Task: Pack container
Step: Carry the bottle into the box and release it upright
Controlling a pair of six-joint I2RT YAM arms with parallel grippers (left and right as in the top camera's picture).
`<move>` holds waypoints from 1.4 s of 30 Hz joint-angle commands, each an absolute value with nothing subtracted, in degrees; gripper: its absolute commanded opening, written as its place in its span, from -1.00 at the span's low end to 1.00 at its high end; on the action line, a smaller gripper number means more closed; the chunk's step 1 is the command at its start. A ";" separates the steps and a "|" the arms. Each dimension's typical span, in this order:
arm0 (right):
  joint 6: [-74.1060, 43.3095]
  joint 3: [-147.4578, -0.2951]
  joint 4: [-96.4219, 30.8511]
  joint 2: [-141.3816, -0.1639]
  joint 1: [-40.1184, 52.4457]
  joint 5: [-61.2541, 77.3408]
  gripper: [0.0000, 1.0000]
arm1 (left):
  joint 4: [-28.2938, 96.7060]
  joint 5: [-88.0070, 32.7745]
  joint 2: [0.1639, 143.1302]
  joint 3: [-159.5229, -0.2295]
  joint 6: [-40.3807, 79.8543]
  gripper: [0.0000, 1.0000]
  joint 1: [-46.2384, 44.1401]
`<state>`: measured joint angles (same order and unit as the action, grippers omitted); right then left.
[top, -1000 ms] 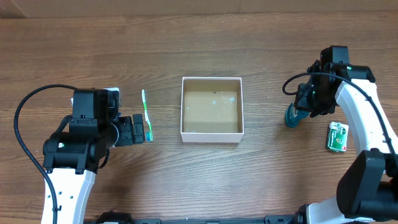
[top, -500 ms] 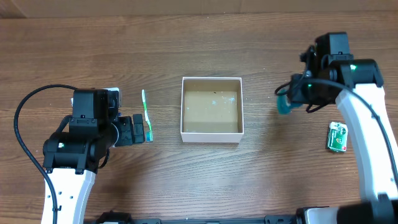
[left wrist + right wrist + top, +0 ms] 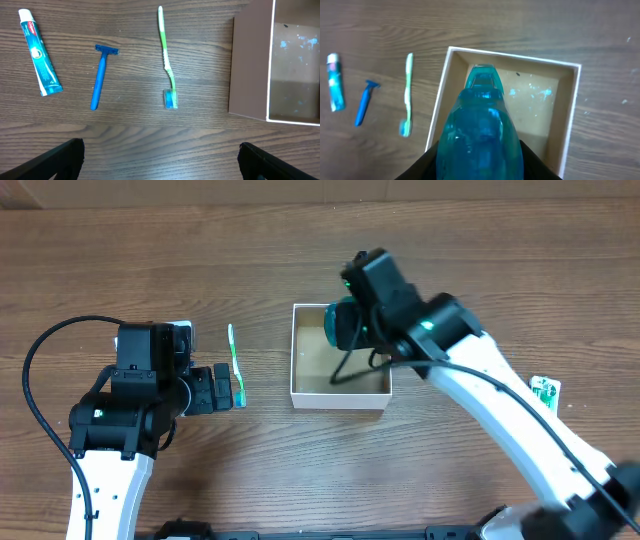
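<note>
Overhead, the right gripper (image 3: 352,320) hangs above the far side of the box (image 3: 335,400), fingers closed on a blue bottle (image 3: 338,327). Half a second ago it held that bottle well to the right of the box, so the carry across is done. The box sits at mid-table, and the part of its brown floor that shows holds nothing. A small green packet (image 3: 548,387) lies well right of the box, partly under the arm. The left gripper (image 3: 228,387) waits left of the box, where it was a second ago.

Left wrist view: the fingers are spread wide with nothing between them. The toothbrush (image 3: 166,57) lies just left of the box, the razor (image 3: 100,75) further left, and the toothpaste (image 3: 40,52) furthest.

Right wrist view: the bottle fills the centre, clamped between the dark fingers, its cap reaching over the box floor near the left wall. It is still held above the floor. The first item looks ready to go in. The next move probably calls for lowering it clear of that wall and letting go. Four things remain outside.
</note>
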<state>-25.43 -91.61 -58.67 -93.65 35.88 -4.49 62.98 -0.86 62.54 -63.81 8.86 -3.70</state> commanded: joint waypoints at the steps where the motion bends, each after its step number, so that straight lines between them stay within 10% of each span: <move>1: -31.38 -93.45 -56.34 -97.43 35.83 -6.81 -0.93 | 62.74 -1.08 62.52 -65.25 8.36 1.00 -3.40; 14: -31.53 -93.43 -51.22 -112.75 35.83 -6.83 -0.87 | 62.78 -1.10 62.52 -65.25 8.38 1.00 -3.40; 24: -31.07 -93.45 -51.05 -113.14 35.83 -6.85 0.32 | 62.76 -1.08 62.54 -65.25 8.38 1.00 -3.40; 42: -13.23 -99.70 -54.33 -89.93 39.05 -7.94 0.51 | 62.74 -1.06 62.54 -65.25 8.36 1.00 -3.40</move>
